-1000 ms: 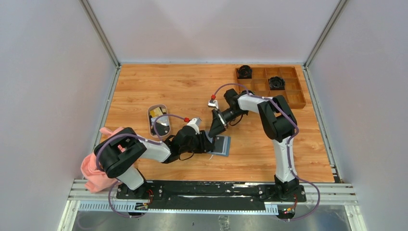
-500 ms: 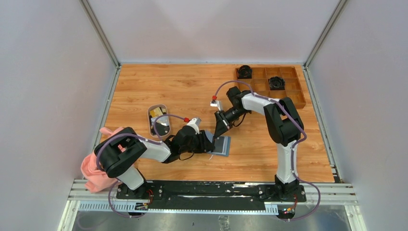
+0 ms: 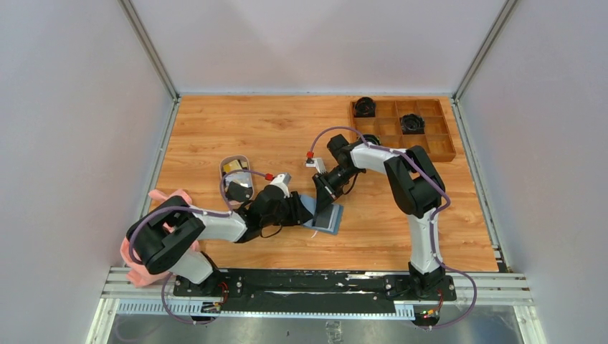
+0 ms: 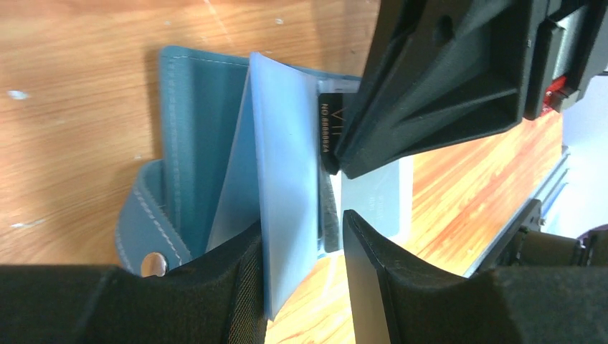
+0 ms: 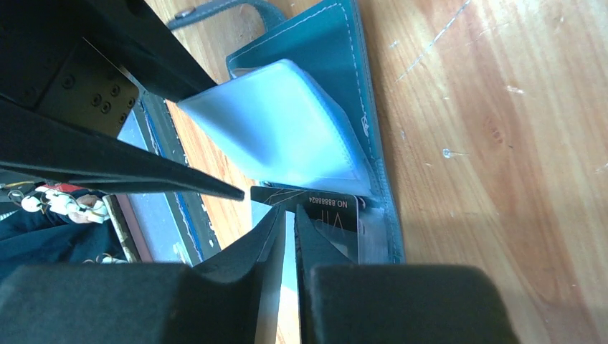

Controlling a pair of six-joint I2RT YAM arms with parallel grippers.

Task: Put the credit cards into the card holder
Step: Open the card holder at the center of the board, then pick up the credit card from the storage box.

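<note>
Black card (image 5: pixel 326 208) touches closed right claw (image 5: pixel 287 218); left claw (image 4: pixel 301 222) straddles card holder (image 5: pixel 344 43) pockets (image 5: pixel 279 122), grip unclear.

Wooden tray (image 3: pixel 439 136), pink cloth (image 3: pixel 136 272), oval dish (image 3: pixel 221 174)

The top camera looks down from above and behind the arm bases, taking in the whole worktop (image 3: pixel 236 122). The left wrist camera sits close behind the left claw (image 4: pixel 301 222), and the right wrist camera behind the right claw (image 5: pixel 288 213). They face each other, sharing the open card holder (image 4: pixel 193 129) and black card (image 4: pixel 326 122).
</note>
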